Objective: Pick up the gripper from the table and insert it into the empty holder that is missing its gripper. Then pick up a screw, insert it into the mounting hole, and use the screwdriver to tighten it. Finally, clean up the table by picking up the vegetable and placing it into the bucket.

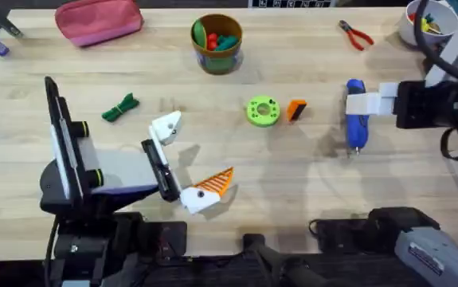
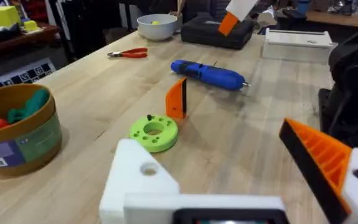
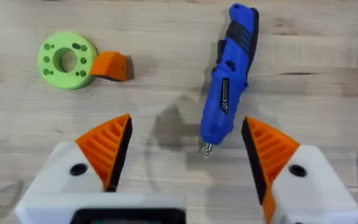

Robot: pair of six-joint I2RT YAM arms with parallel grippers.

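Observation:
The small orange gripper piece stands on the table beside a green disc. My left gripper is open and empty. One of its jaws is the plain white holder; the other carries an orange tip. The blue screwdriver lies flat, and my right gripper hovers open over it, its orange pads to either side of the shaft tip. The dark green vegetable lies at the left. The bucket stands at the back centre.
A bright green disc sits mid-table with a small dark bit on its rim. Red pliers and a white bowl lie at the back right, a pink pouch at the back left.

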